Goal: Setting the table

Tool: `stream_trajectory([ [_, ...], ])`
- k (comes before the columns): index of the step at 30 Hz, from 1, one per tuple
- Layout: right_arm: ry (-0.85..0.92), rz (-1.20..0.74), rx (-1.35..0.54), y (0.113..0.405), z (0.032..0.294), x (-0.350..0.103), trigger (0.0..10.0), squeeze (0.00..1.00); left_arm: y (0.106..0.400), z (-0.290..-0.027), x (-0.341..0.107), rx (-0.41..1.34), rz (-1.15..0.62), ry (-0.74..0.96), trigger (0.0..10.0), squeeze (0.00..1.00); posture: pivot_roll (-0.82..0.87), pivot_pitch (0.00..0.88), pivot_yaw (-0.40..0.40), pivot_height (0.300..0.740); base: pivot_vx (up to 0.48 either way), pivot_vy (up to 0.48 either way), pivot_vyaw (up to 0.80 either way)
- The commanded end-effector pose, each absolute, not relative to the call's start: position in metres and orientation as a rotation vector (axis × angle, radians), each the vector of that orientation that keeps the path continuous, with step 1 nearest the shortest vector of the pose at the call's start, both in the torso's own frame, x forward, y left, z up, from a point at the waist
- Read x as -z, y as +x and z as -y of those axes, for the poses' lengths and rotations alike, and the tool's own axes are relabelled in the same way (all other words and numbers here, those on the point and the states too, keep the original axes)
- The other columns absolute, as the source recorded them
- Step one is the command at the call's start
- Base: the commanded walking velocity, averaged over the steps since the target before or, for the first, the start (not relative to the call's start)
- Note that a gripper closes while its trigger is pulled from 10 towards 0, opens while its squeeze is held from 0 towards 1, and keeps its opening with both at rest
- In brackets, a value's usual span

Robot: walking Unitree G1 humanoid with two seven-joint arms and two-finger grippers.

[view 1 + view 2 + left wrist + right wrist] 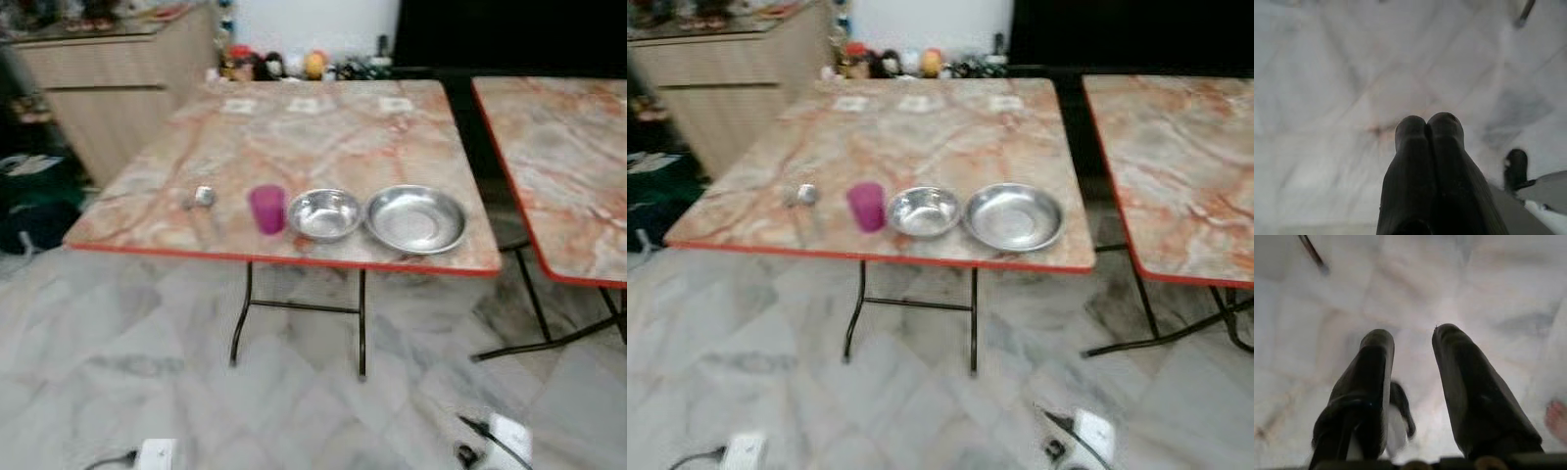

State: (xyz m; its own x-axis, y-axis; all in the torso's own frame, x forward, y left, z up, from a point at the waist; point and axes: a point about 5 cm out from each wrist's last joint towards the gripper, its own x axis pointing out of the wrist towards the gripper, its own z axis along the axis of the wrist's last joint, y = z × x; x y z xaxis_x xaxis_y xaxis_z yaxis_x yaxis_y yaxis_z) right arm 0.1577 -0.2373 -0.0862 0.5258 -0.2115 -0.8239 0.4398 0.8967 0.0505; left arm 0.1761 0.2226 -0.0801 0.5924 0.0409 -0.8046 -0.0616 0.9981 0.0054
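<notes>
A marble-patterned desk (323, 127) with a red edge stood ahead on folding black legs; along its near edge ran a row — a small shiny thing (203, 197), perhaps a spoon, though the blur left that unsure; a magenta cup (267, 209) upright just beside it; a steel bowl (324, 214); and a wider steel dish (416, 218) touching or nearly touching the bowl. A second desk (573, 157) of the same pattern stood to the right, apart from the first. The left claw (1428, 122) hung over the pale tiled floor (127, 352), its fingers pressed together and holding nothing; the right claw (1410, 340) also hung above the floor — its fingers spread apart, empty.
</notes>
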Motion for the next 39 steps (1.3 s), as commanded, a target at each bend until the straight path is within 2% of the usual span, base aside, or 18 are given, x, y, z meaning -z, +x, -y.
stream_trajectory([
  [1, 0.288, -0.893, 0.348, 0.175, 0.222, 0.082, 10.0, 0.0, 0.158, -0.241, 0.084, -0.102, -0.994, 0.007, 10.0, 0.0, 0.08, 0.0, 0.021, 0.74, 0.0, 0.0, 0.0],
  [8, 0.305, -0.799, 0.336, 0.188, 0.222, 0.074, 10.0, 0.0, 0.155, -0.243, 0.085, -0.092, -1.003, 0.02, 10.0, 0.0, 0.07, 0.0, 0.023, 0.74, 0.0, 0.0, 0.0],
  [14, 0.306, -0.661, 0.351, 0.214, 0.221, 0.058, 10.0, 0.0, 0.152, -0.241, 0.086, -0.078, -1.015, 0.032, 10.0, 0.0, 0.06, 0.0, 0.015, 0.74, 0.0, 0.0, 0.0],
  [15, 0.29, -0.535, 0.376, 0.229, 0.23, 0.043, 10.0, 0.0, 0.151, -0.241, 0.087, -0.075, -1.019, 0.036, 10.0, 0.0, 0.06, 0.0, 0.008, 0.74, 0.0, 0.0, 0.0],
  [17, 0.283, -0.446, 0.389, 0.236, 0.235, 0.033, 10.0, 0.0, 0.15, -0.24, 0.087, -0.073, -1.022, 0.039, 10.0, 0.0, 0.05, 0.0, 0.007, 0.74, 0.0, 0.0, 0.0],
  [21, 0.171, -0.252, 0.333, 0.235, 0.236, 0.012, 10.0, 0.0, 0.148, -0.241, 0.088, -0.065, -1.028, 0.049, 10.0, 0.0, 0.03, 0.0, 0.007, 0.74, 0.0, 0.0, 0.0],
  [23, 0.113, -0.149, 0.328, 0.222, 0.231, -0.001, 10.0, 0.0, 0.148, -0.24, 0.088, -0.046, -1.034, 0.066, 10.0, 0.0, 0.01, 0.0, 0.007, 0.74, 0.0, 0.0, 0.0],
  [27, 0.094, -0.091, 0.324, 0.211, 0.225, -0.013, 10.0, 0.0, 0.147, -0.24, 0.088, -0.032, -1.037, 0.078, 10.0, 0.0, 0.0, 0.0, 0.003, 0.74, 0.0, 0.0, 0.0],
  [28, 0.088, -0.079, 0.326, 0.208, 0.223, -0.016, 10.0, 0.4, 0.147, -0.24, 0.088, -0.028, -1.038, 0.081, 10.0, 0.0, 0.0, 0.0, 0.003, 0.74, 0.0, 0.0, 0.0],
  [29, 0.103, -0.065, 0.331, 0.207, 0.222, -0.018, 10.0, 0.99, 0.147, -0.24, 0.088, -0.027, -1.039, 0.082, 10.0, 0.0, 0.0, 0.0, 0.003, 0.74, 0.0, 0.0, 0.0],
  [30, 0.116, -0.052, 0.335, 0.206, 0.22, -0.021, 10.0, 1.0, 0.148, -0.24, 0.088, -0.027, -1.039, 0.083, 10.0, 0.0, 0.0, 0.0, 0.004, 0.74, 0.0, 0.0, 0.0],
  [37, 0.175, 0.037, 0.327, 0.24, 0.211, -0.049, 10.0, 1.0, 0.151, -0.238, 0.088, -0.019, -1.038, 0.087, 10.0, 0.0, -0.01, 0.0, 0.01, 0.74, 0.0, 0.0, 0.0],
  [38, 0.188, 0.045, 0.311, 0.248, 0.209, -0.053, 10.0, 0.12, 0.152, -0.236, 0.087, -0.017, -1.035, 0.087, 10.0, 0.0, -0.01, 0.0, 0.008, 0.74, 0.0, 0.0, 0.0],
  [39, 0.188, 0.045, 0.311, 0.248, 0.209, -0.053, 10.0, 0.12, 0.152, -0.236, 0.087, -0.017, -1.035, 0.087, 10.0, 0.0, -0.01, 0.0, 0.008, 0.74, 0.0, 0.0, 0.0],
])
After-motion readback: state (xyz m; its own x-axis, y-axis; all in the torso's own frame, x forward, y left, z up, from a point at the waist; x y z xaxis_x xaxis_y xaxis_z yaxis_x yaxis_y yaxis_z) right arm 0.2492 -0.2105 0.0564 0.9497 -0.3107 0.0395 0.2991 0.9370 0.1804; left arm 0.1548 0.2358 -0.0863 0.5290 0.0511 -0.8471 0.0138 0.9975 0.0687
